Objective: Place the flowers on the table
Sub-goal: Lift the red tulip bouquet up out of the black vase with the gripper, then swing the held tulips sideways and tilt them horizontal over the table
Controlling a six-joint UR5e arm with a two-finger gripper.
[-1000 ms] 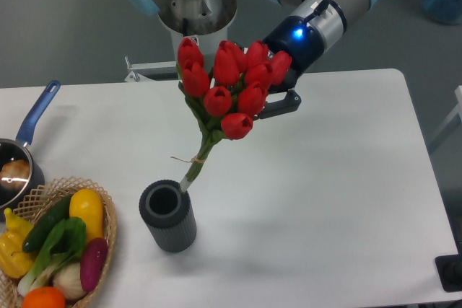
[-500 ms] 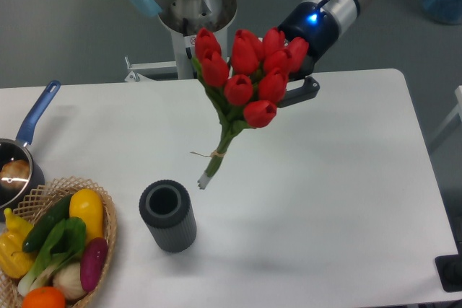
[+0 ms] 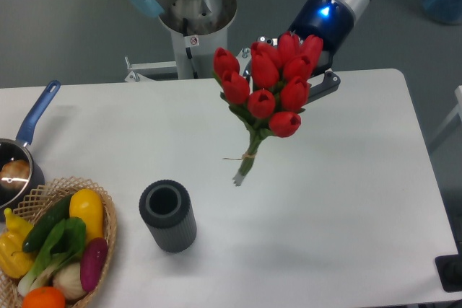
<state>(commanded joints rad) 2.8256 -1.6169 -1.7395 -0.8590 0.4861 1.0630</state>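
Flowers [image 3: 271,88] aloft; vase [image 3: 167,216] empty

Flowers [image 3: 268,99] up in the air over table [image 3: 346,207] centre, heads at rear against gripper [image 3: 317,81], stem ends hanging down-left. Vase [image 3: 167,216] upright on table, front-left of stems, well apart. Basket [image 3: 108,239] w/ veg at front-left corner – pan [image 3: 18,167] just behind it, at left edge

A robotics lab, by the look of it; the arm's base [image 3: 193,16] stands on a metal pedestal behind a plain white table [image 3: 346,214]; bare grey floor [image 3: 58,27] all around.
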